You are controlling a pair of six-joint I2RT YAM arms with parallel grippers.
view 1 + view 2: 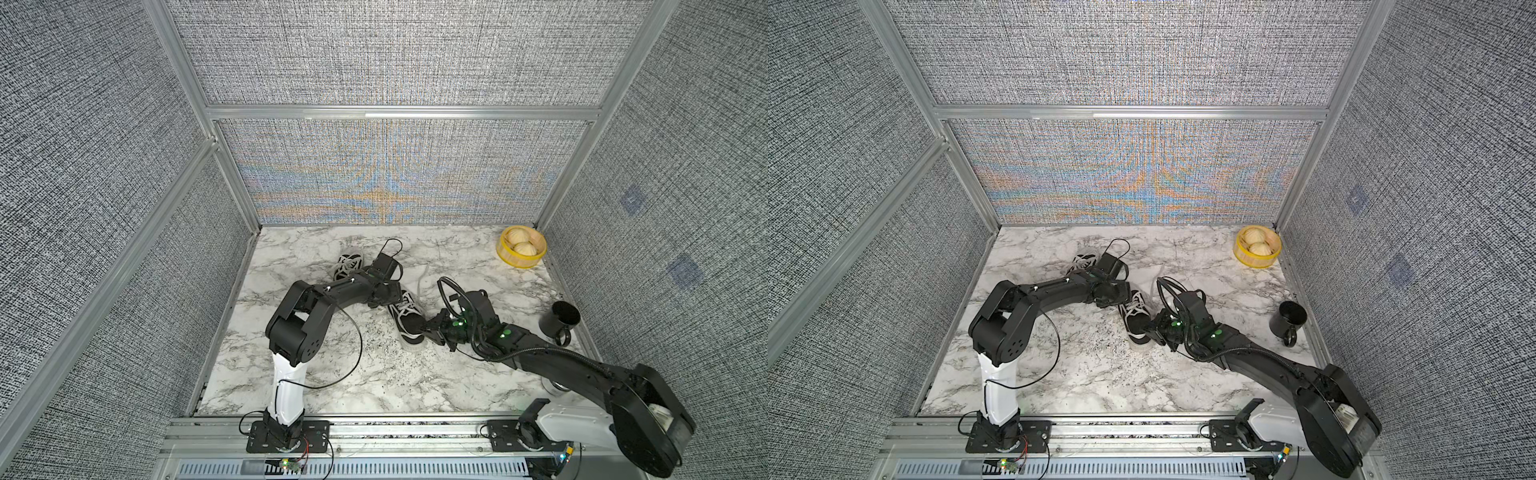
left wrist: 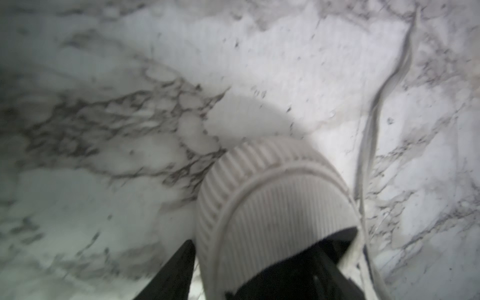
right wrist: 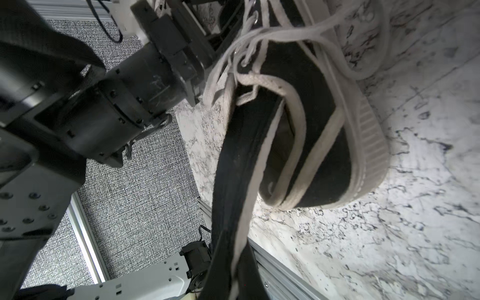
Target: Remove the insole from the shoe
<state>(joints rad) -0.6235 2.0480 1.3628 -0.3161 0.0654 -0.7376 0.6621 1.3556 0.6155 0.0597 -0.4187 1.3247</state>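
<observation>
A black sneaker, the shoe (image 1: 409,322) (image 1: 1136,324), lies mid-table with white laces and a white sole. Its black insole (image 3: 239,181), edged in white, sticks out of the heel opening of the shoe (image 3: 324,145). My right gripper (image 1: 427,330) (image 3: 233,289) is shut on the insole's free end. My left gripper (image 1: 392,297) (image 2: 257,249) straddles the ribbed white toe cap (image 2: 272,202). One of its fingers (image 2: 174,272) lies beside the sole. Blur hides whether the jaws press on the shoe.
A second sneaker (image 1: 347,266) lies behind the left arm. A loose lace (image 1: 422,282) trails toward the back. A yellow steamer basket (image 1: 521,259) holding two buns stands in the back right corner. A black mug (image 1: 559,322) stands near the right wall.
</observation>
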